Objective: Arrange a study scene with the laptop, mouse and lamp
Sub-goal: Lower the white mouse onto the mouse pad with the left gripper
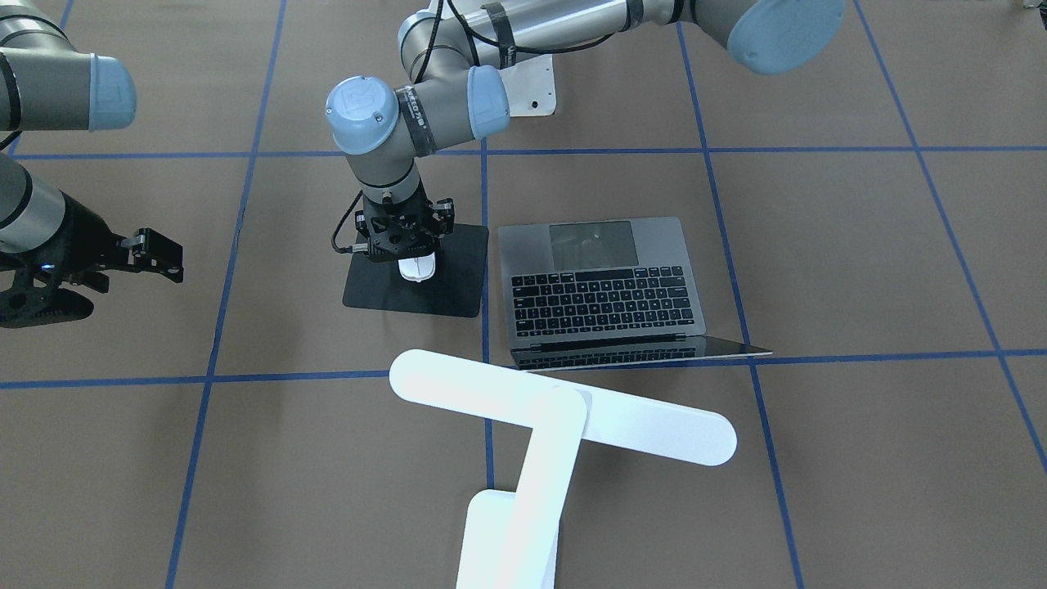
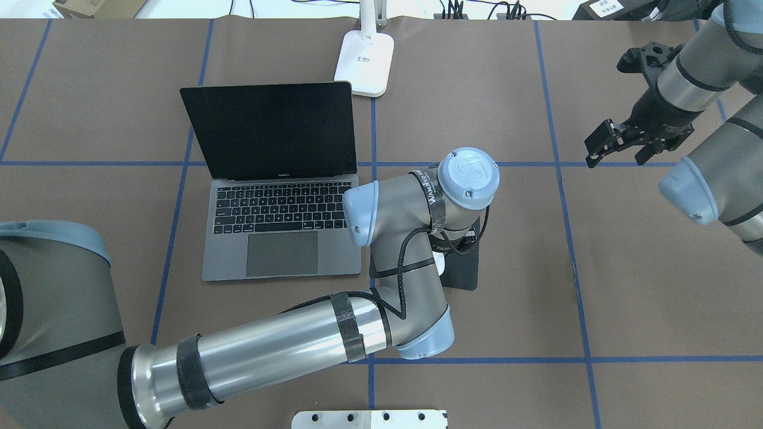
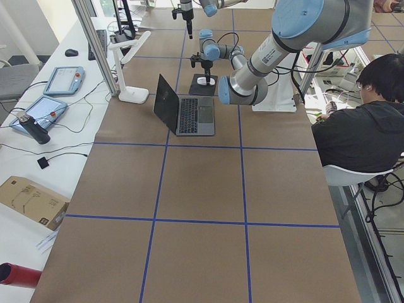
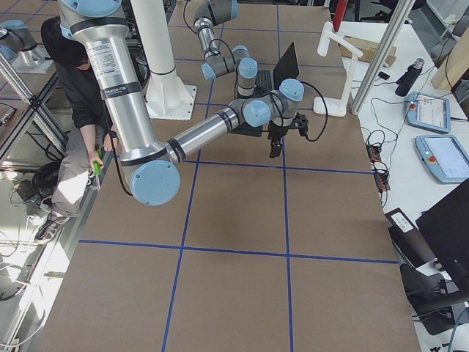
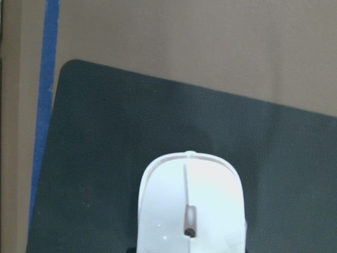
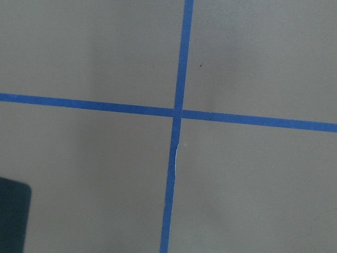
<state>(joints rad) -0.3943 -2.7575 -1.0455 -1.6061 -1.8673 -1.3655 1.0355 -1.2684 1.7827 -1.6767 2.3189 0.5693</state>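
The grey laptop (image 1: 601,282) lies open on the brown table, its dark screen (image 2: 268,128) upright. The white mouse (image 1: 417,268) is at the black mouse pad (image 1: 458,282) beside the laptop, and fills the lower centre of the left wrist view (image 5: 189,205). My left gripper (image 1: 407,255) points straight down over the mouse and looks shut on it, at or just above the pad (image 5: 105,158). The white lamp (image 1: 564,409) stands behind the laptop on its base (image 2: 365,62). My right gripper (image 2: 617,152) hovers open and empty, far from all three.
A white ribbed mounting plate (image 2: 369,419) sits at the robot's edge of the table. Blue tape lines (image 6: 176,113) grid the table. A seated person (image 3: 360,132) is beside the table. Tablets (image 3: 44,110) lie on a side bench.
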